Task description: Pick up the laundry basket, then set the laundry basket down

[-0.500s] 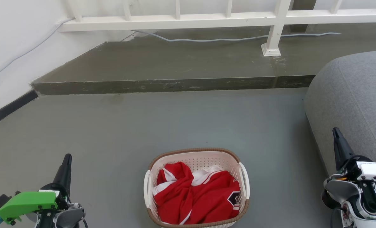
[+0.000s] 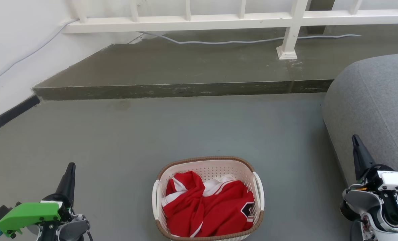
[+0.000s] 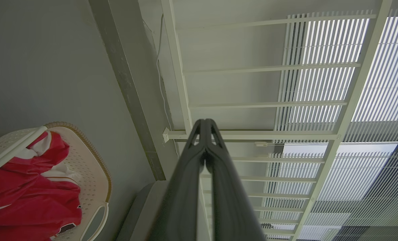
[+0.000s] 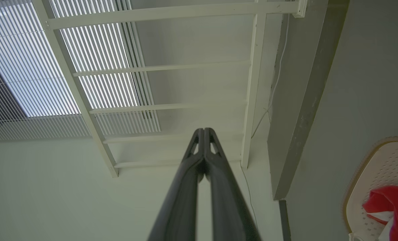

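Observation:
The laundry basket, cream-white and perforated with a brown woven rim and white side handles, sits on the grey floor at the bottom centre of the head view. Red and white clothing fills it. My left gripper stands shut at the lower left, well clear of the basket. At the lower right my right gripper is shut too, apart from the basket, beside the grey seat. The left wrist view has the basket at lower left and the shut fingertips empty. The right wrist view has the basket at the right edge.
A grey upholstered seat bulges in at the right. A raised dark step crosses the floor ahead, with a white railing, its post and a grey cable behind. A white wall runs along the left.

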Available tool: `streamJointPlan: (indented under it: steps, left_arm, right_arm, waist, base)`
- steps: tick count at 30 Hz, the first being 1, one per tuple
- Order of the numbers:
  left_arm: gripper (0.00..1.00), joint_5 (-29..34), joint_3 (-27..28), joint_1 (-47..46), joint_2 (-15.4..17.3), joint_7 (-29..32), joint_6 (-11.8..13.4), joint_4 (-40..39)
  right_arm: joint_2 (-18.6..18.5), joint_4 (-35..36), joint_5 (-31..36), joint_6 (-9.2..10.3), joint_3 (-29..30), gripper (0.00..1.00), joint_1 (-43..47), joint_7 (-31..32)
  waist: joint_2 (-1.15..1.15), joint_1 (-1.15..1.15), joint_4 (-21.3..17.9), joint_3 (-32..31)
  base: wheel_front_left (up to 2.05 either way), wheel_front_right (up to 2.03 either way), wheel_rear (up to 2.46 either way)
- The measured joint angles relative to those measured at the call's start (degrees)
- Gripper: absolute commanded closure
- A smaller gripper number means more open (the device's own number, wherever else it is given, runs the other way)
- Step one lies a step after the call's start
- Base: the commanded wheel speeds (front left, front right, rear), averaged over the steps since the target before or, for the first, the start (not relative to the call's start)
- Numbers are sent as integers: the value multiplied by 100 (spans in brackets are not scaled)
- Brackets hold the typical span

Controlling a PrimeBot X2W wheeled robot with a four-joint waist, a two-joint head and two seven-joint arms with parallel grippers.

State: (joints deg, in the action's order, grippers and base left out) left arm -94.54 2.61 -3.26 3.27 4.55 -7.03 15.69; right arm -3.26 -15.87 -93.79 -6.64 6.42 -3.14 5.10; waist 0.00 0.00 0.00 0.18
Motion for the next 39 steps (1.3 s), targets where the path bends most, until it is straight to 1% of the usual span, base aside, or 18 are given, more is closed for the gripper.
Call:
streamJointPlan:
  steps: [8,9,15,25,29,33,39]
  left_arm:
    - [100,1,9,0,-2,0,0,0]
    - [0,1,9,0,-2,0,0,0]
    - [0,-1,-59,228,-131,-7,7,263]
    - [0,0,-94,216,-134,-65,7,193]
    - [0,26,-136,212,-134,-97,7,125]
    - [0,350,-261,202,-109,-207,7,2]
    - [0,805,-348,94,23,-435,7,-149]
  right_arm:
    - [1,0,1,0,2,100,0,0]
    - [1,0,1,0,2,0,0,0]
    - [138,-277,-1,18,-7,0,270,-2]
    - [134,-196,68,16,-8,0,271,-111]
    - [131,-142,211,16,-30,0,271,-180]
    - [63,-75,426,16,-88,0,271,-283]
    - [-94,13,900,16,-146,0,270,-441]
  waist:
    - [0,0,0,0]
    - [0,0,0,0]
    - [0,0,-1,0]
    - [0,0,3,0]
    - [0,0,8,2]
    - [0,0,16,8]
    - [0,0,25,16]
  base:
    - [0,0,0]
    - [0,0,0]
    - [0,0,0]
    - [0,0,0]
    - [0,0,0]
    - [0,0,0]
    - [0,0,0]
